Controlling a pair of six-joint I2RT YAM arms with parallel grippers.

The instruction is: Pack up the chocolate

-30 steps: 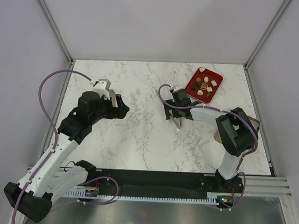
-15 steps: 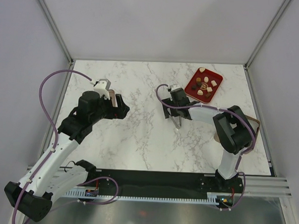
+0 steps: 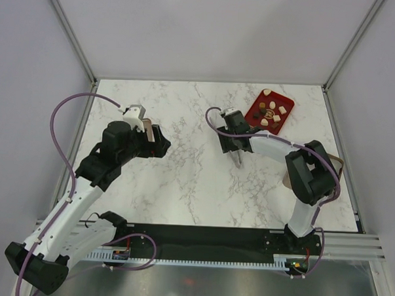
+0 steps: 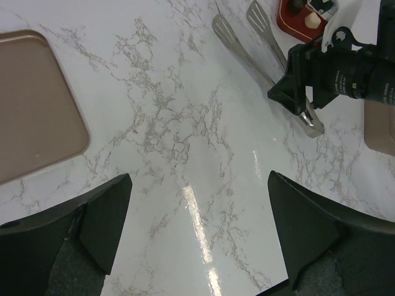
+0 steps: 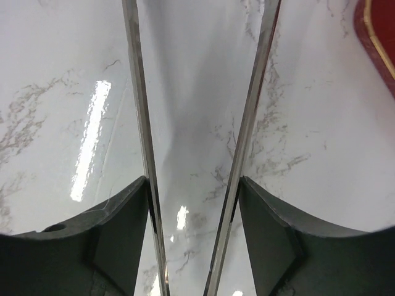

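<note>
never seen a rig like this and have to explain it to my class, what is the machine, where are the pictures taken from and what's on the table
These are two robot arms bolted at the near edge of a marble table: the left arm and the right arm. The wide picture comes from a fixed camera above and behind them. The other two come from a camera on each wrist, so the dark shapes at the bottom are that arm's own jaws. On the table lie a red tray of small chocolates and a tan tray. The right jaws hold metal tongs; the left jaws are open and empty.
</note>
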